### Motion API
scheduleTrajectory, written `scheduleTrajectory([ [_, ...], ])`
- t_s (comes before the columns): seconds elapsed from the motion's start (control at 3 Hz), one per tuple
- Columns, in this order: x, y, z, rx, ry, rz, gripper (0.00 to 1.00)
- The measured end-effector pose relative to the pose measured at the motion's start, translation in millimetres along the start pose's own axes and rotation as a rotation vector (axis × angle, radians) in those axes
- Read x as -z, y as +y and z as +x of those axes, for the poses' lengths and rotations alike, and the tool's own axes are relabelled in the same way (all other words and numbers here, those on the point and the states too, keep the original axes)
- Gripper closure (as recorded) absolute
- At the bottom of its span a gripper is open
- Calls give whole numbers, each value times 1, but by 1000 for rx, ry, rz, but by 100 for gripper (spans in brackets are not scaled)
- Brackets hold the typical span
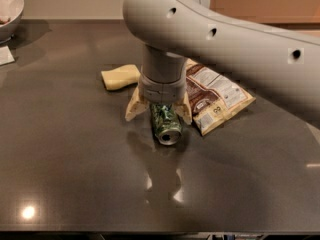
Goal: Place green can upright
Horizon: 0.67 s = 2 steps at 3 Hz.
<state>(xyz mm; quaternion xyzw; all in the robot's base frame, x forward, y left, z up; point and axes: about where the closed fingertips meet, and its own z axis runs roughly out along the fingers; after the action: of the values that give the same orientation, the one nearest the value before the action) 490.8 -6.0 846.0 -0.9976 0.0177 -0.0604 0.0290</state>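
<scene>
The green can (165, 121) lies on its side on the dark table (75, 149), its silver top facing the front edge. My gripper (159, 109) points straight down over the can's rear half. It is open, with one pale fingertip (133, 107) to the left of the can and the other (185, 110) to its right. There is a small gap on the left side. The arm's wrist hides the back end of the can.
A brown-and-white snack bag (216, 97) lies just right of the can, close to the right finger. A pale yellow sponge-like piece (120, 77) lies behind and to the left. A bowl (9, 8) and a white paper (5, 56) sit at the far left.
</scene>
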Motion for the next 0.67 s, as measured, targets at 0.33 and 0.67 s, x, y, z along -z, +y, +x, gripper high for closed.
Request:
scheduleTrajectory([
  [0.33, -3, 5, -5, 31, -3, -36, 41],
  [0.67, 3, 9, -11, 54, -19, -45, 65],
])
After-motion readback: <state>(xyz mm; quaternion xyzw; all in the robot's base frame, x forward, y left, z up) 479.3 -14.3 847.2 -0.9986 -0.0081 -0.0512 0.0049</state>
